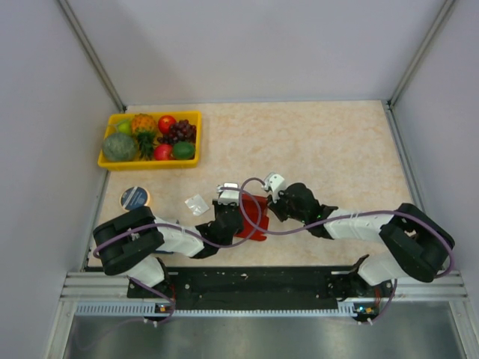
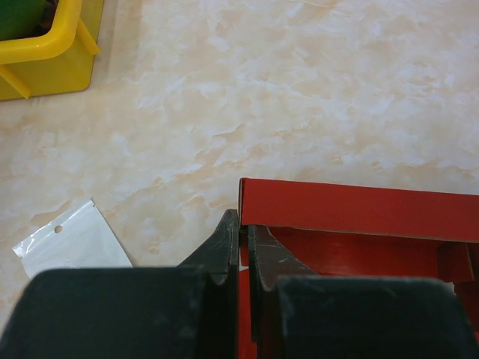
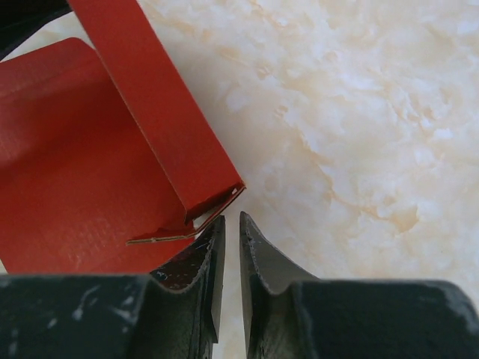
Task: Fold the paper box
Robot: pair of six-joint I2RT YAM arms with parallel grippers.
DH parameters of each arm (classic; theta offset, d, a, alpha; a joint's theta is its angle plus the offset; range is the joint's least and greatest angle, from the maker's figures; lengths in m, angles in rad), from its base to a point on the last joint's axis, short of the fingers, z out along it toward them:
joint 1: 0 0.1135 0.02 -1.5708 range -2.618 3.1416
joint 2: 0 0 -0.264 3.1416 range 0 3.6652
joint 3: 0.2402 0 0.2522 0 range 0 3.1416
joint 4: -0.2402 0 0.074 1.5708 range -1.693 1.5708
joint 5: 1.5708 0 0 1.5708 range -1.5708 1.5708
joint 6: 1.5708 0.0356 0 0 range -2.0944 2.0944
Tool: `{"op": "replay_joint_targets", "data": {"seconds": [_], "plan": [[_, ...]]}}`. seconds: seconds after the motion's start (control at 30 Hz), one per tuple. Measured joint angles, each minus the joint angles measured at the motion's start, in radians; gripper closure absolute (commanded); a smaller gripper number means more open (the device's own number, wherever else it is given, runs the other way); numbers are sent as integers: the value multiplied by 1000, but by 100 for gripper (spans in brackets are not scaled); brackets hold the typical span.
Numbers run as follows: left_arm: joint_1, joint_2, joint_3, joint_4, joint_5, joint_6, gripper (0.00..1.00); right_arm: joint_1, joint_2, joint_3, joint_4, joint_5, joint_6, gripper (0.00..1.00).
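The paper box [image 1: 256,218], a bright red cardboard piece, lies at the near middle of the table between both arms. In the left wrist view one red wall [image 2: 352,209] stands upright, and my left gripper [image 2: 243,226] is shut on the adjoining side wall at the corner. In the right wrist view a folded red strip [image 3: 161,120] rises over the flat red panel [image 3: 67,187]. My right gripper [image 3: 232,221] sits just off that strip's corner, its jaws slightly open with only table showing in the narrow gap. From above, the left gripper [image 1: 239,218] and right gripper [image 1: 270,209] flank the box.
A yellow fruit tray [image 1: 150,162] stands at the back left, its corner [image 2: 52,63] showing in the left wrist view. A small whitish plastic wrapper [image 1: 196,203] [image 2: 71,245] lies left of the box. A round tin [image 1: 135,197] sits near the left edge.
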Motion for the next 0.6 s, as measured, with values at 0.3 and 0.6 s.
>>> {"op": "replay_joint_targets", "data": {"seconds": [0.3, 0.6], "plan": [[1, 0, -2, -5, -12, 0, 100, -7, 2, 2, 0, -109, -48, 77], [2, 0, -2, -5, -15, -1, 100, -7, 2, -34, 72, -165, -11, 78]]}}
